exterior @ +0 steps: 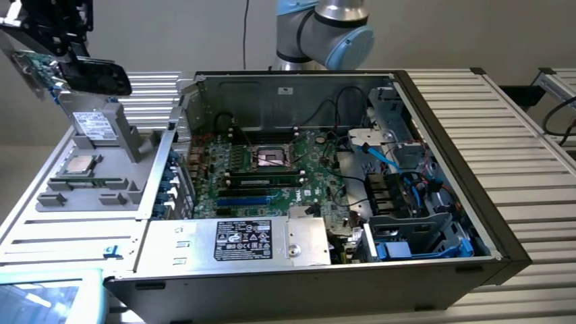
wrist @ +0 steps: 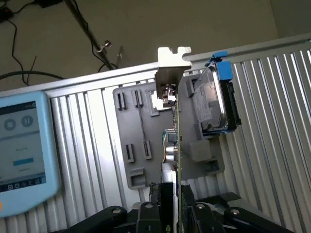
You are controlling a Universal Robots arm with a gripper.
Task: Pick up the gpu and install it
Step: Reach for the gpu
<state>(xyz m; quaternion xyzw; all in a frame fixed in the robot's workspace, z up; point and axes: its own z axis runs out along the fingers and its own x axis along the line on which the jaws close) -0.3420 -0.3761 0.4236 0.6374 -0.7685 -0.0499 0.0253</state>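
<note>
My gripper [exterior: 65, 42] hangs high at the exterior view's left, above the grey parts holder [exterior: 90, 192], and is shut on the gpu [exterior: 94, 75]. The card's black shroud faces the open computer case [exterior: 297, 175], and a bit of its green board peeks out behind. In the wrist view the gpu [wrist: 176, 131] stands edge-on between my fingers [wrist: 163, 196], its silver slot bracket pointing away from the gripper [wrist: 175, 199]. The green motherboard [exterior: 270, 172] lies inside the case, to the exterior view's right of the card.
The grey holder [wrist: 146, 141] carries a hard drive [wrist: 211, 104], a processor [exterior: 81, 164] and a memory stick [exterior: 85, 182]. A blue-framed tablet [wrist: 22, 150] lies beside it. The arm's base [exterior: 320, 34] stands behind the case. The power supply [exterior: 239, 241] and drive cage [exterior: 423, 229] fill the case's near side.
</note>
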